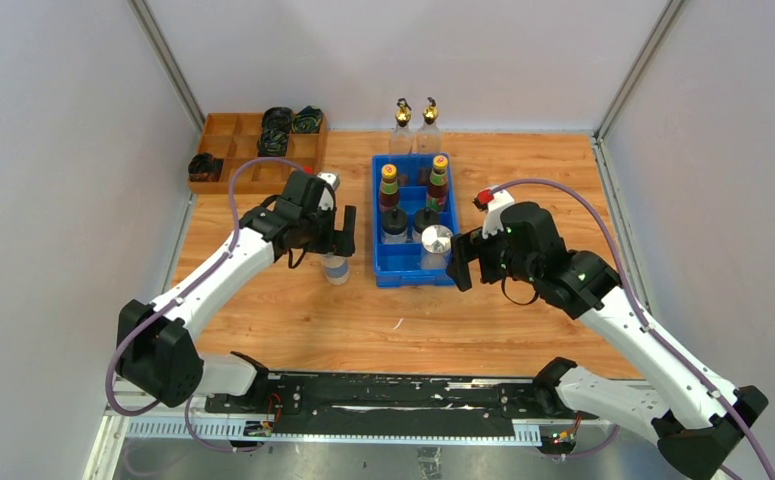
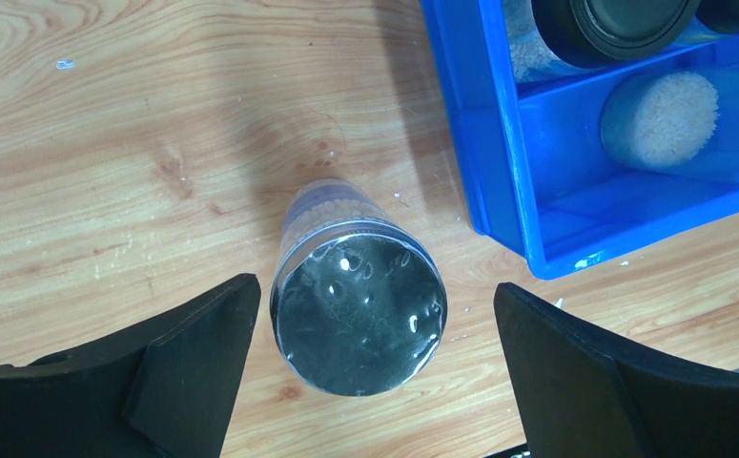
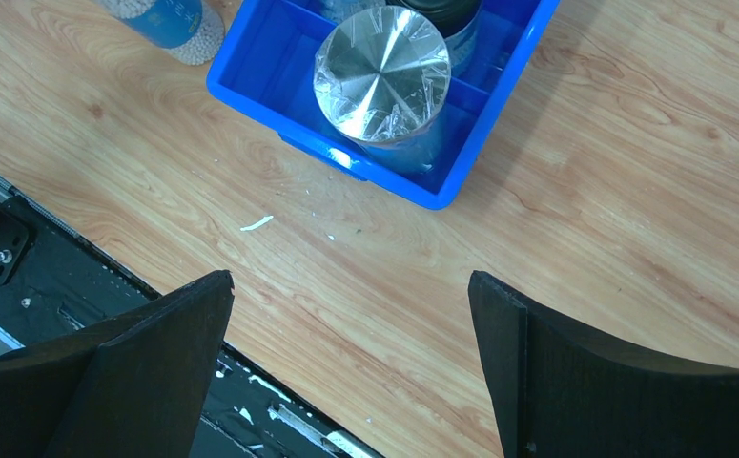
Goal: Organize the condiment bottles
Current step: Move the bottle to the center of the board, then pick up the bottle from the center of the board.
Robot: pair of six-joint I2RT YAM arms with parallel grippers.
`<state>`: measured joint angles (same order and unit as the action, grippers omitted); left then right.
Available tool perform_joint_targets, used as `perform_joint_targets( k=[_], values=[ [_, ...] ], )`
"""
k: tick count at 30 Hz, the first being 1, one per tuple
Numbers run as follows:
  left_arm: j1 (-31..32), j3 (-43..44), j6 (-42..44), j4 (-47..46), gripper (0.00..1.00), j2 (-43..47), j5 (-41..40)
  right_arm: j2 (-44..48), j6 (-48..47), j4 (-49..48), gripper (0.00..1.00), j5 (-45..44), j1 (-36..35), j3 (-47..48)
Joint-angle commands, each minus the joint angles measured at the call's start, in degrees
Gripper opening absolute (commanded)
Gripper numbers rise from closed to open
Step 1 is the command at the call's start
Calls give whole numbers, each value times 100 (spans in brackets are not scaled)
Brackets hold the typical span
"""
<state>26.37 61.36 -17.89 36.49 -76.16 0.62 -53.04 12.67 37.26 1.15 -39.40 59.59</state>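
A silver-lidded shaker [image 1: 336,268] stands upright on the table just left of the blue bin [image 1: 380,270]. My left gripper [image 1: 328,238] hangs over it, open. In the left wrist view the lid [image 2: 359,315] sits between my spread fingers [image 2: 194,358], nearer the left one, and neither finger grips it. The bin holds two dark yellow/green-capped bottles [image 1: 389,185], two black-capped jars [image 1: 394,222] and the second shaker [image 1: 436,243]. Two gold-spouted bottles [image 1: 402,125] stand in the back of the bin. My right gripper [image 1: 460,262] is open and empty, near the bin's front right corner [image 3: 432,196].
A wooden divided tray [image 1: 225,145] at the back left holds black cable coils [image 1: 276,128]. The black base rail [image 1: 383,395] runs along the near table edge and shows in the right wrist view [image 3: 22,258]. White walls enclose the table.
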Motion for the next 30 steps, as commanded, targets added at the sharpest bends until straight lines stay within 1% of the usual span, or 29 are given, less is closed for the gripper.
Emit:
perform_joint_targets(
  k=[1,19,27,28,30],
  values=[
    [-103,-54,-39,4,100,167,228,129,78,1,100,-113,-67,-116],
    [-115,-210,-1,-39,100,314,295,164,156,-69,100,-106,-63,-236],
    [-115,-448,-63,-356,100,220,342,282,194,-69,100,-104,-68,-304],
    [-115,-450,-73,-395,98,177,349,278,193,-69,100,-99,-67,-320],
    [-115,-423,-70,-421,87,72,344,272,198,-63,100,-97,-67,-342]
  ],
)
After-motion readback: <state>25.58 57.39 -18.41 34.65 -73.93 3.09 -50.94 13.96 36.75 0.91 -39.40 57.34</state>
